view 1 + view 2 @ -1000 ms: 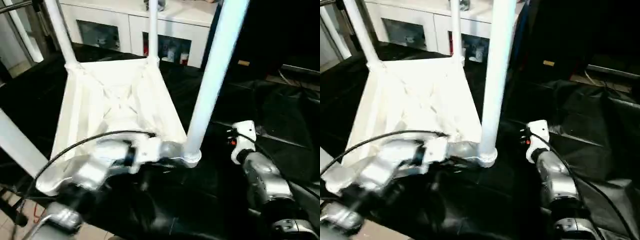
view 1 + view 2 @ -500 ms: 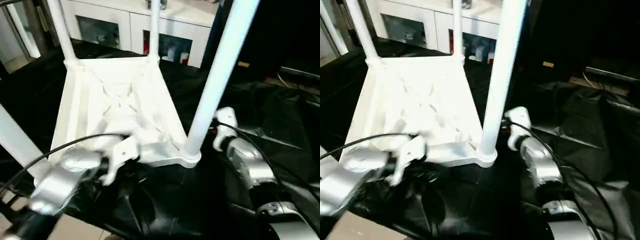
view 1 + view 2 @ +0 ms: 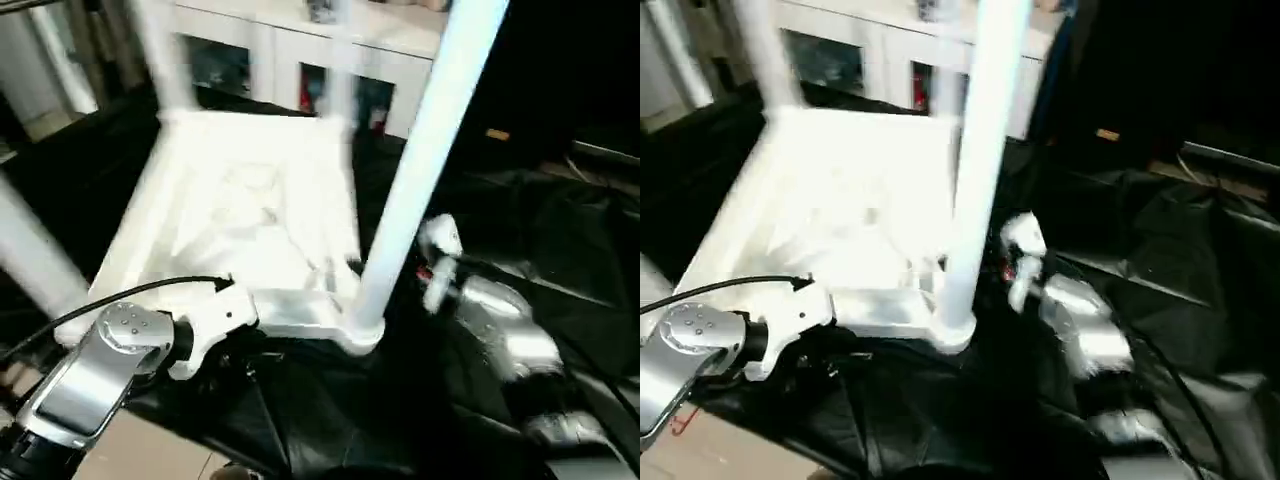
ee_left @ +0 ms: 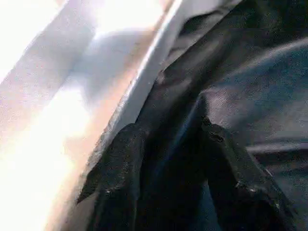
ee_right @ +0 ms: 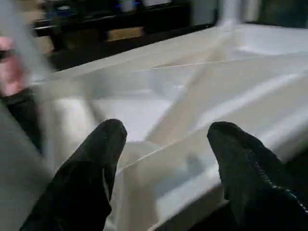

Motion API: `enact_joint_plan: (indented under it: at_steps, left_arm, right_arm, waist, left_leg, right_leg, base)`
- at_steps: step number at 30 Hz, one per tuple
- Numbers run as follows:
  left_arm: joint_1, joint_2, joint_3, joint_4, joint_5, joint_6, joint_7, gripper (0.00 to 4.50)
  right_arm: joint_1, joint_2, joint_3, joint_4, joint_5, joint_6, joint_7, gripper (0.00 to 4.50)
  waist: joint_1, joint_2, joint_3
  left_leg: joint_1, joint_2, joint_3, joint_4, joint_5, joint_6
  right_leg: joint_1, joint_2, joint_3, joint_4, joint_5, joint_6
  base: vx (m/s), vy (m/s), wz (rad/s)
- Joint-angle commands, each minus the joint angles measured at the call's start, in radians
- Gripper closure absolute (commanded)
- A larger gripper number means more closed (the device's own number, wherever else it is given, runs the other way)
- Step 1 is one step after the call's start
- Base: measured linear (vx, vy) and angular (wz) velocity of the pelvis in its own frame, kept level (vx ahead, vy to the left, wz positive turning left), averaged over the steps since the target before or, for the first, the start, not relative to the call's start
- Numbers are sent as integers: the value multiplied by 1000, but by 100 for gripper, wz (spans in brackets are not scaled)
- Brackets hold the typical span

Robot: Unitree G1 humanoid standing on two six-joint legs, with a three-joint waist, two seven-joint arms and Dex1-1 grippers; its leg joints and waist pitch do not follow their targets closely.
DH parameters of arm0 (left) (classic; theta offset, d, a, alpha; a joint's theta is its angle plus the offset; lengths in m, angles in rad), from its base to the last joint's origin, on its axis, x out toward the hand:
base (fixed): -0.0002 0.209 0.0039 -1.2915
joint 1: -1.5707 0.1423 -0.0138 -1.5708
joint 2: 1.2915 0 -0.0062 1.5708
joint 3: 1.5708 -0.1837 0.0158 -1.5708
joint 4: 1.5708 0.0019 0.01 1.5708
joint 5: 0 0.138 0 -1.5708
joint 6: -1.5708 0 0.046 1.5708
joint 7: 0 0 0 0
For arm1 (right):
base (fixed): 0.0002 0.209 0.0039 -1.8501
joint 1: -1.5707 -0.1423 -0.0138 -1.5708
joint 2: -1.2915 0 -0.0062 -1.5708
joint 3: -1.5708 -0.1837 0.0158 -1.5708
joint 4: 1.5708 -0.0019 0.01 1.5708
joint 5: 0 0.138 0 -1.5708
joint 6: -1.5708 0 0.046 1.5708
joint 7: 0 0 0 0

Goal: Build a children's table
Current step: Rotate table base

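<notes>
My left gripper (image 4: pixel 168 178) and right gripper (image 5: pixel 166 168) both have fingers wide, empty. If I bump the near leg (image 3: pixel 415 170), the upturned table (image 3: pixel 240 215) could tip.

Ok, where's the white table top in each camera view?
Left eye view: table top, upside down, centre-left.
Right eye view: also centre-left.
Left wrist view: its white edge beside the left gripper.
Right wrist view: its rim ahead of the right gripper.
Shared landmark: black cloth underneath.

Right gripper (image 5: pixel 163 159) nearer table leg (image 3: pixel 420 170).
</notes>
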Motion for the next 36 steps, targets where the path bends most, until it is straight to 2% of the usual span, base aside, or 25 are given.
enact_joint_plan:
  at_steps: [1,3,5,6,9,11,12,16,17,18,19,21,22,23,25,29,34,35,36]
  left_arm:
    - [-24,-14,26,10,28,-13,73,193]
    - [-22,-15,28,17,34,-27,78,177]
    - [-21,-17,29,20,36,-31,81,162]
    - [-22,-18,29,21,35,-32,85,152]
    - [-22,-18,29,21,34,-33,92,123]
    - [-16,-14,36,9,24,-19,100,123]
    - [-16,-14,36,9,24,-19,100,103]
    - [22,-35,77,-40,-2,18,135,86]
    - [28,-40,83,-45,0,23,147,68]
    - [32,-43,87,-47,2,26,155,68]
    - [34,-46,89,-49,4,26,163,62]
    - [37,-52,93,-51,0,21,169,44]
    - [35,-69,109,-51,-9,18,186,44]
    - [28,-87,128,-48,-21,17,208,28]
    - [22,-92,137,-42,-25,14,217,21]
    - [3,-116,192,-27,-76,-20,224,6]
    - [10,-140,191,-52,-149,-107,152,6]
    - [10,-142,190,-52,-150,-110,153,6]
    - [3,-157,191,-47,-154,-121,163,6]
  right_arm:
    - [33,18,86,-56,18,42,100,134]
    - [49,23,102,-78,20,55,109,134]
    - [57,26,111,-89,22,63,113,134]
    - [66,31,117,-98,18,66,113,134]
    - [69,38,116,-97,3,59,92,134]
    - [66,40,102,-88,-13,53,50,134]
    - [66,40,102,-88,-13,53,50,134]
    - [27,39,50,-2,-68,-17,-103,134]
    - [22,39,40,7,-74,-26,-133,134]
    - [19,39,34,11,-77,-29,-149,134]
    - [15,40,24,18,-83,-41,-179,134]
    - [12,43,10,22,-83,-52,-207,134]
    - [4,50,-15,31,-86,-62,-271,134]
    - [-6,59,-51,43,-89,-77,-363,134]
    - [-11,61,-66,49,-94,-81,-409,134]
    - [-39,57,-137,104,-143,-163,-632,134]
    - [-91,3,-193,224,-204,-169,-899,134]
    - [-95,0,-194,232,-208,-169,-913,134]
    - [-100,-16,-185,252,-230,-163,-941,134]
  waist:
    - [-5,16,-58]
    - [-5,12,-57]
    - [-4,16,-57]
    - [-5,15,-57]
    - [-7,16,-60]
    - [-8,14,-62]
    - [-8,14,-62]
    - [-13,11,-63]
    - [-14,11,-63]
    - [-16,11,-62]
    - [-17,4,-62]
    - [-18,9,-60]
    - [-19,4,-60]
    - [-19,6,-60]
    - [-18,6,-60]
    - [-19,4,-60]
    - [-19,-1,-65]
    - [-20,-6,-66]
    - [-20,-5,-66]
  left_leg:
    - [24,22,-6,-74,-189,25]
    - [22,22,-7,-77,-208,15]
    - [23,22,-9,-79,-227,5]
    - [20,23,-11,-80,-227,-1]
    - [17,22,-14,-81,-211,-7]
    - [14,20,-14,-79,-188,-6]
    - [13,20,-14,-79,-181,-6]
    - [13,17,-11,-76,-157,-12]
    - [13,17,-11,-75,-156,-11]
    - [13,16,-10,-75,-160,-10]
    - [13,16,-9,-75,-166,-4]
    - [13,17,-10,-76,-173,-4]
    - [14,18,-10,-76,-180,-4]
    - [15,18,-10,-77,-177,-10]
    - [18,17,-8,-76,-181,-16]
    - [17,13,-8,-77,-197,-30]
    - [13,8,-6,-71,-160,-35]
    - [11,7,-5,-70,-153,-31]
    - [11,6,-4,-68,-138,-28]
  right_leg:
    - [32,-34,34,-71,-146,-217]
    - [32,-33,34,-75,-170,-210]
    - [30,-36,34,-77,-191,-203]
    - [33,-36,33,-76,-192,-200]
    - [35,-36,32,-72,-159,-200]
    - [37,-36,32,-69,-133,-205]
    - [38,-36,32,-68,-123,-207]
    - [40,-35,31,-65,-94,-224]
    - [40,-36,31,-65,-93,-224]
    - [39,-34,31,-65,-100,-220]
    - [40,-33,31,-68,-111,-213]
    - [38,-34,32,-70,-132,-205]
    - [38,-34,32,-71,-142,-201]
    - [35,-35,33,-71,-150,-203]
    - [33,-32,33,-71,-150,-200]
    - [33,-31,32,-73,-169,-176]
    - [37,-26,30,-63,-104,-158]
    - [39,-25,30,-62,-92,-156]
    - [39,-24,30,-60,-71,-155]
  base:
    - [0,0,0]
    - [0,0,0]
    - [0,0,0]
    - [0,0,0]
    - [0,0,0]
    - [0,0,0]
    - [0,0,0]
    - [0,0,0]
    - [0,0,0]
    - [0,0,0]
    - [0,0,0]
    - [0,0,0]
    - [0,0,0]
    - [0,0,0]
    - [0,0,0]
    - [0,0,0]
    - [0,0,0]
    - [0,0,0]
    - [0,0,0]
